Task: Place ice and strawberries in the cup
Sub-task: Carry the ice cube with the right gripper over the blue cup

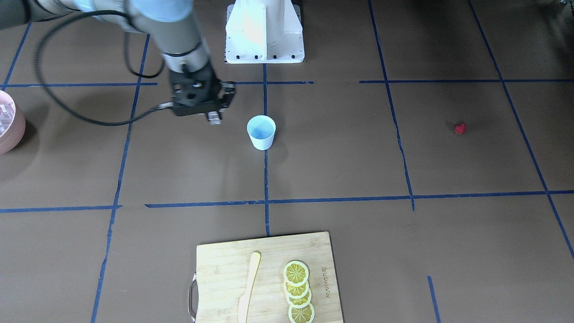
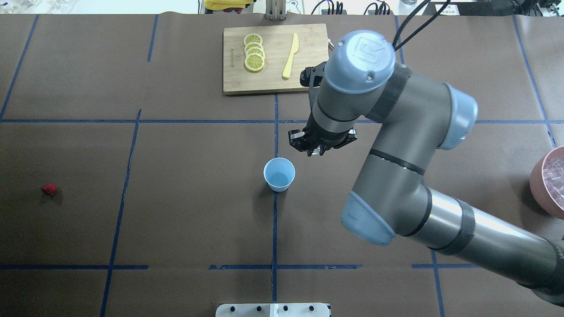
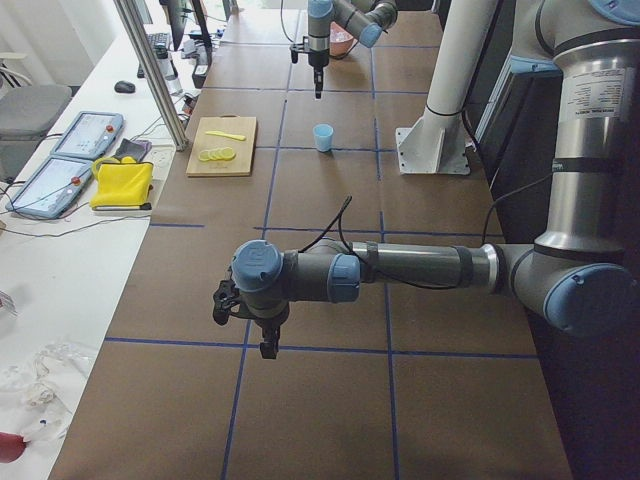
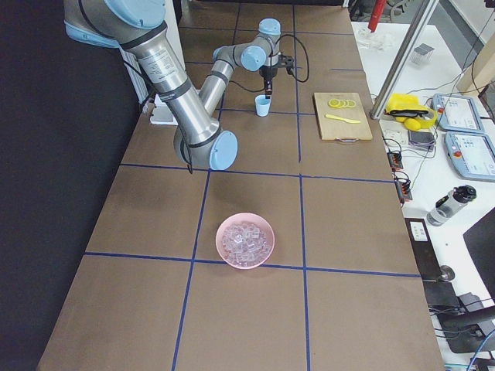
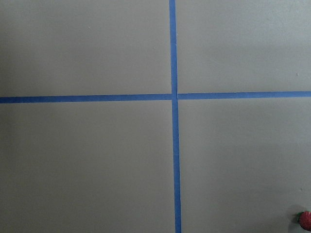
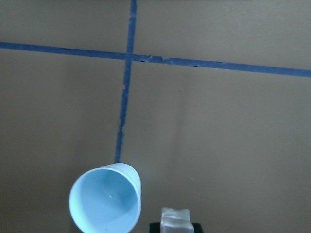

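Brown table (image 1: 358, 157), blue tape lines (image 1: 336, 200) gridding it. Near centre frame the pale blue cup (image 1: 261, 132) stands upright, right on a tape line. Far right, the strawberry (image 1: 459, 128) sits alone. Pink bowl (image 1: 17, 130) cut by the left edge, cutting board (image 1: 224, 269) bottom centre, white base (image 1: 264, 49) top centre.

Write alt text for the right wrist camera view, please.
An empty pale-blue cup stands on a brown table, an ice cube held just beside it at the bottom edge. Blue tape lines cross above.
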Robot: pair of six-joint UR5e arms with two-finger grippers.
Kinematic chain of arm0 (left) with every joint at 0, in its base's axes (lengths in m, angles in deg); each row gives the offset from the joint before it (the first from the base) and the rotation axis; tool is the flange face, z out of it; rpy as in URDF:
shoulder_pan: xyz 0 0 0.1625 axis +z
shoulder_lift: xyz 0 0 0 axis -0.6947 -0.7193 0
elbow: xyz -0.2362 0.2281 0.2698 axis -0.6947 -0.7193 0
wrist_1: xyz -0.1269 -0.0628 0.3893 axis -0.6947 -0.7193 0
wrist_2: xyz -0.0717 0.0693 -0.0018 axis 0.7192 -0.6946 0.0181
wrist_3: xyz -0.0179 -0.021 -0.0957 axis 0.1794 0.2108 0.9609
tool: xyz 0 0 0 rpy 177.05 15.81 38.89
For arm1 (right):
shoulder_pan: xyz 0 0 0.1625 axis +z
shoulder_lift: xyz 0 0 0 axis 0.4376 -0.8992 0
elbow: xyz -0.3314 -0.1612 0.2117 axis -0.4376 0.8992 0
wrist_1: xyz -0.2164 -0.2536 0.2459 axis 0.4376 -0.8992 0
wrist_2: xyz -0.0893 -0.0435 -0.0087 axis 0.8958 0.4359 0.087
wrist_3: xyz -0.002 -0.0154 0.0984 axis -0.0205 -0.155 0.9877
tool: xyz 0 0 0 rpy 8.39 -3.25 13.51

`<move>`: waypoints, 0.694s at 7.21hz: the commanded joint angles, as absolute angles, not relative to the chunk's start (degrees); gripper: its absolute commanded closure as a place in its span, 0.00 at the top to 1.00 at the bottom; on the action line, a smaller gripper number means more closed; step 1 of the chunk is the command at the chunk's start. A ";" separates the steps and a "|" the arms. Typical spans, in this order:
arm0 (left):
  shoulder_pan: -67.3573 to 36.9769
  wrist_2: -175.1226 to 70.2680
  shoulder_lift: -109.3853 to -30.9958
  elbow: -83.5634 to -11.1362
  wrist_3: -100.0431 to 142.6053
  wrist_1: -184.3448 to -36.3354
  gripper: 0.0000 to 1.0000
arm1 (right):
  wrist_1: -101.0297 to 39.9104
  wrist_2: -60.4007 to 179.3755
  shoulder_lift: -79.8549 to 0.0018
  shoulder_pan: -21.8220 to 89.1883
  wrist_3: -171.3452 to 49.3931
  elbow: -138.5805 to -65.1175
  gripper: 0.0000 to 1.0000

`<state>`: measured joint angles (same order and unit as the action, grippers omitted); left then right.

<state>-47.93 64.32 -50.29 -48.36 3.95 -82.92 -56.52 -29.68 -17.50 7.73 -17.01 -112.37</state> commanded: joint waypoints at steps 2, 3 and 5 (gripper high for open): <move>-47.93 64.29 -50.24 -48.31 3.91 -82.92 1.00 | -56.29 -26.83 -10.73 3.16 -14.55 -103.08 0.01; -47.93 64.29 -50.33 -48.31 4.00 -82.92 1.00 | -56.12 -26.13 -10.72 2.80 -13.76 -102.55 0.01; -47.93 64.20 -50.33 -48.49 4.00 -82.92 1.00 | -56.03 -26.12 -10.46 2.70 -13.76 -102.55 0.04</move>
